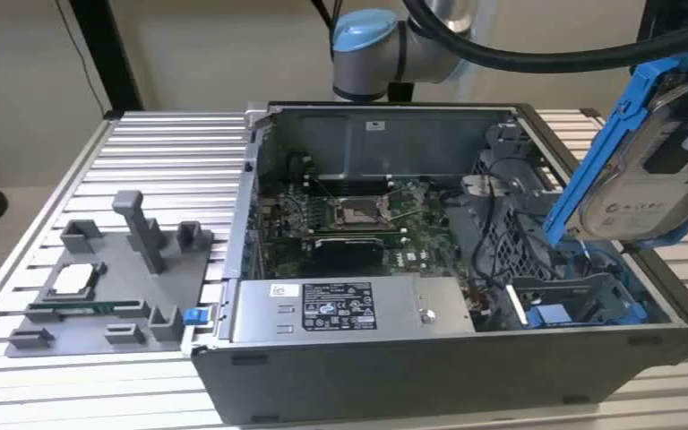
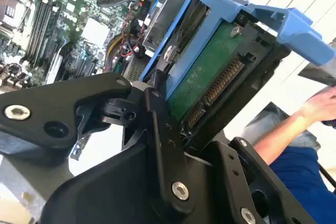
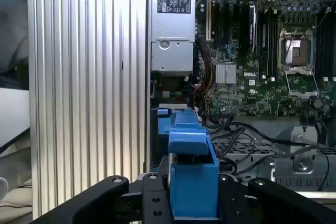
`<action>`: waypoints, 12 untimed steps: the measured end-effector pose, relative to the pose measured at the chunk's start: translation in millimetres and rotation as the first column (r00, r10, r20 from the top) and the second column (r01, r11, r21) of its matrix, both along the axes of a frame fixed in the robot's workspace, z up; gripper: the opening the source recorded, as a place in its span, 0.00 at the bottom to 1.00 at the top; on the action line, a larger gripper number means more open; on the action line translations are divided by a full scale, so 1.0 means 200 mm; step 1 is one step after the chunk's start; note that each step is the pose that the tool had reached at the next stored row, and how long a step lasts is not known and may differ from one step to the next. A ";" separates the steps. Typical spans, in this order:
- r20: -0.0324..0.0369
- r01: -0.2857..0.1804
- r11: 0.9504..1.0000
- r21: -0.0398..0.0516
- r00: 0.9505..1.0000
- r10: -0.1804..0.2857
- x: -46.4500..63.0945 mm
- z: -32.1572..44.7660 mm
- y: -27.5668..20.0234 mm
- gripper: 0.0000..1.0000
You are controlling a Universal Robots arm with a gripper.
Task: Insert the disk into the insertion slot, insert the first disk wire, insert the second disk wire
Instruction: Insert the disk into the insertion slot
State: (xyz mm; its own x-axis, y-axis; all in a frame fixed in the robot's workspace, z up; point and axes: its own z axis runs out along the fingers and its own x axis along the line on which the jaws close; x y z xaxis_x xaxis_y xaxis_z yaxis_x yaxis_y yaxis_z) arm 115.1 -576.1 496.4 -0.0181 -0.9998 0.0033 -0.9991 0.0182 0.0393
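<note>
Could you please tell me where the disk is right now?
The disk hangs tilted in the gripper, at the exterior view's right, above the insertion slot in the open case.

Disk (image 1: pixel 661 193) in glossy blue plastic, ribbed bare-metal table (image 1: pixel 165 143)

Case (image 1: pixel 440 381), fixture (image 1: pixel 105 287) on ribbed table (image 1: pixel 165 152)

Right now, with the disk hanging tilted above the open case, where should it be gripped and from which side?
Pinch the disk by its blue carrier at the upper part, from above, as the claw does now. The carrier is narrow enough to fit between the fingers, and the lower end hangs free over the insertion slot.
</note>
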 end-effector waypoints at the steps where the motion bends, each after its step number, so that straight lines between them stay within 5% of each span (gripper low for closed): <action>1: 0.000 0.000 1.000 0.000 1.000 0.000 0.00 0.000 0.000 0.00; 12: 0.000 0.000 1.000 0.000 1.000 0.000 0.00 0.000 -0.004 0.00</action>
